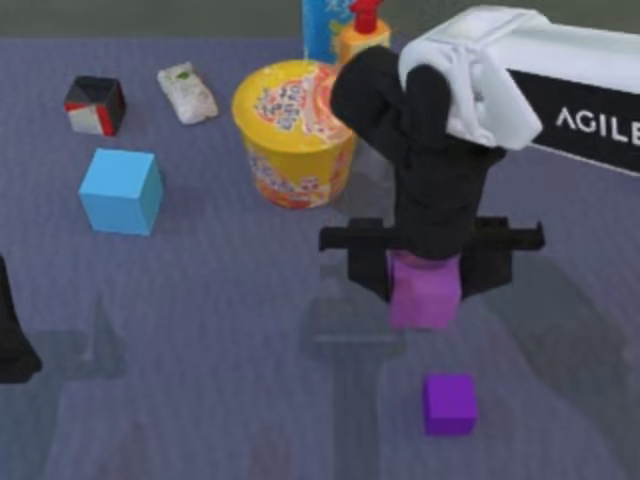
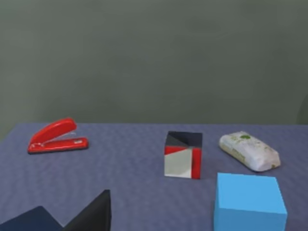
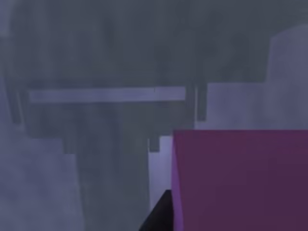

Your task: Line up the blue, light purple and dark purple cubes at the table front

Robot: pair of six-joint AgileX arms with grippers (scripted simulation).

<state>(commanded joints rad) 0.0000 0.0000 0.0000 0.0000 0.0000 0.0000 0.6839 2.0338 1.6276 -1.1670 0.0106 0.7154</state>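
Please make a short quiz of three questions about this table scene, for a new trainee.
1. True or false: the right gripper is at the light purple cube.
2. Which lies nearest the blue cube? A noodle cup B black, red and white cube C dark purple cube
3. Fill in: only the left wrist view shows a red ____.

Key: 1 true; 2 B; 3 stapler.

Wall: a plain grey-green backdrop (image 2: 154, 57) stood behind the table's far edge, bare and evenly lit.
Surface: dull slate-purple table (image 1: 220, 330) with a fine woven-looking texture.
Light: directional; sharp-edged grey shadows lay on the cloth near the front.
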